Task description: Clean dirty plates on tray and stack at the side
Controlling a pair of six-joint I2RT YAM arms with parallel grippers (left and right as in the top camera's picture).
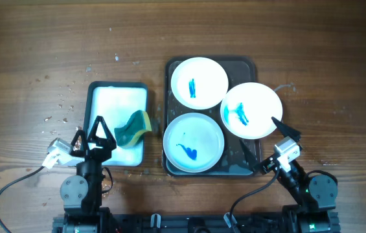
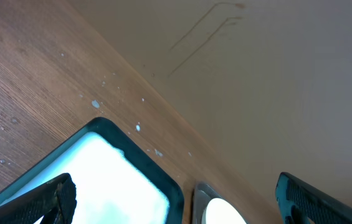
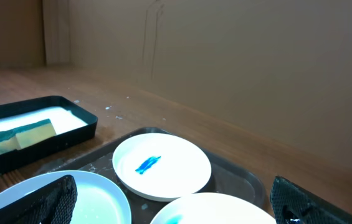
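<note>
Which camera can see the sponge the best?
The overhead camera: the whole sponge shows, lying in the small white tray. The right wrist camera catches it side-on at its left edge. The left wrist camera misses it.

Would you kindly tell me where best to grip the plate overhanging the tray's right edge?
The plate's right rim, from the right with the right hand: it juts past the tray, likely leaving room beneath, while two plates crowd its left.

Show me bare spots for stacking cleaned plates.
Free: flecked wood left of the small tray; the far strip beyond both trays; wood right of the dark tray. Crowded: that tray, filled by three plates; the gap between trays.
</note>
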